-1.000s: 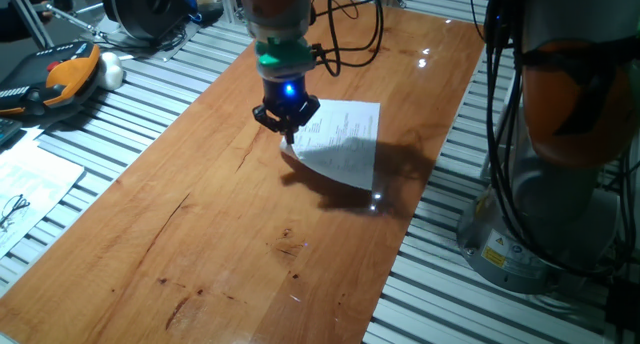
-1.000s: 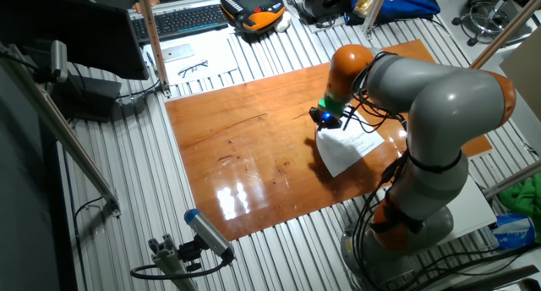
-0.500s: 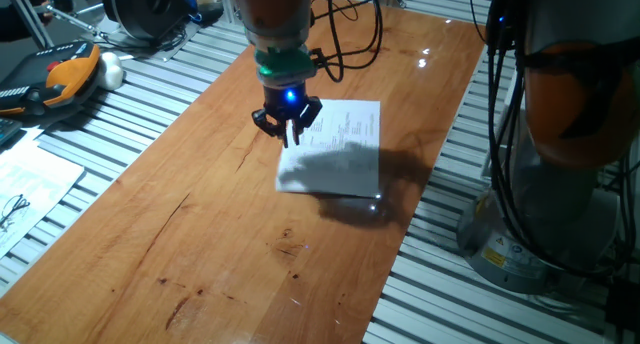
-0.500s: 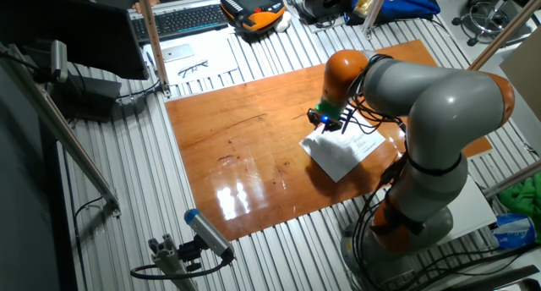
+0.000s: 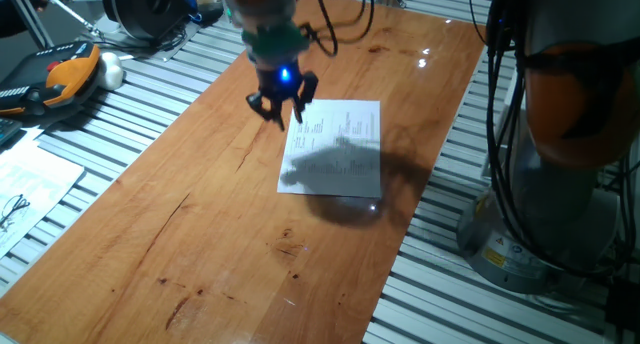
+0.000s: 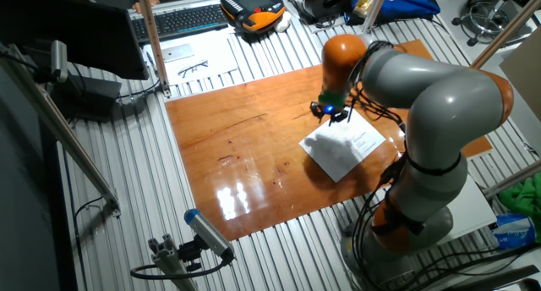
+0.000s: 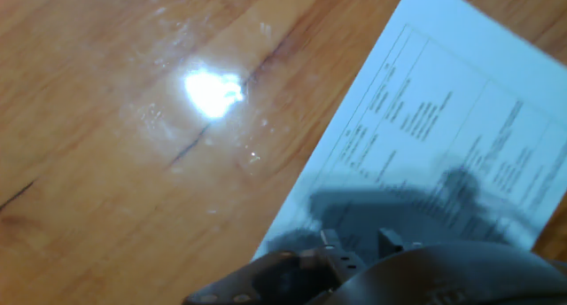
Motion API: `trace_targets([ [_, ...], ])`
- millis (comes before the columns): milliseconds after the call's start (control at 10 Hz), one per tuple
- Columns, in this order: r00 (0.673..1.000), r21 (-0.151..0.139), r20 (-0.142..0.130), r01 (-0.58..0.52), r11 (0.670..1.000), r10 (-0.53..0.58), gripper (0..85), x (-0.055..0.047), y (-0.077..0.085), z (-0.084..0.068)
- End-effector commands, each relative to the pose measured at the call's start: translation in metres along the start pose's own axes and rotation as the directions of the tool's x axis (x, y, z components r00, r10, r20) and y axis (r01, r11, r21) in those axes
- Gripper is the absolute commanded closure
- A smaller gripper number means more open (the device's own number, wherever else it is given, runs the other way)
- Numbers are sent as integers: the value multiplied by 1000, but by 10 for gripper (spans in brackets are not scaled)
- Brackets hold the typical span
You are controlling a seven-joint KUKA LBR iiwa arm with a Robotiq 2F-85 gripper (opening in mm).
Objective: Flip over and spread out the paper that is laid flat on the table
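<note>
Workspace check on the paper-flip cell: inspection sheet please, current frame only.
Surface: table, glossy reddish-brown wood with dark grain marks, on slatted metal.
Job's things: paper flat on the table, printed side up.
Clutter: nothing seen on the wood besides the paper.
Grippers: gripper above the paper's edge, jaws apart, holding nothing, blue light lit.
Cables: black cables hanging along the arm over the table's far end.
Surroundings: orange handheld controller, keyboard, printed sheet with glasses, all on the slats.
</note>
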State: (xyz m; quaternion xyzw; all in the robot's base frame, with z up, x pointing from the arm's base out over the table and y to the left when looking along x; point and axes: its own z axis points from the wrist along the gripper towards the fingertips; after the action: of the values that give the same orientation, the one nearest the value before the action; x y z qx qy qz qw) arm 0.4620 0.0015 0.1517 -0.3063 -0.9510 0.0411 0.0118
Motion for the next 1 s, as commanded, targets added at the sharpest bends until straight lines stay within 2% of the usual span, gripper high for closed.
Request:
trace_targets([
  [0,1000,4,-4,21,1000,-21,850,-3,-4,-22],
  [100,998,9,-4,69,998,-69,850,-8,-12,-32],
  [200,995,3,-8,99,995,-99,850,-10,-17,-41],
  [300,994,-30,-22,111,993,-112,850,-12,-22,-48],
  [400,991,-45,-21,133,990,-134,850,-11,-24,-52],
  [600,983,-64,-2,182,981,-183,850,-10,-27,-57],
  [800,963,-38,13,270,962,-270,850,-12,-32,-61],
  [900,954,-40,8,301,953,-301,850,-12,-34,-64],
])
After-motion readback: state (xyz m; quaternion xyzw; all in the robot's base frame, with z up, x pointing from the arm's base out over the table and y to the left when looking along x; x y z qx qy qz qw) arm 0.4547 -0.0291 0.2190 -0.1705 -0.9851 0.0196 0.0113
